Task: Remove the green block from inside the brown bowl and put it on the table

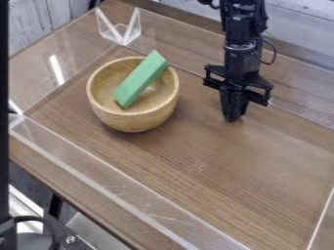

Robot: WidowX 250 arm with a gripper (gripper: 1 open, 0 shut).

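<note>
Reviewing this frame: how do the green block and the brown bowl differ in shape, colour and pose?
The green block is flat, elongated and straight-edged; the brown bowl is round with a thick rounded rim. The block is bright green, the bowl light wood-brown. The block leans tilted, one end up on the bowl's far rim; the bowl sits upright on the table. Both lie left of the gripper, untouched by it.

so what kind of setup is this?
Likely a lab test bench: a wood-grain table fenced by clear acrylic walls, one robot arm's gripper, and a green block in a brown bowl.
</note>
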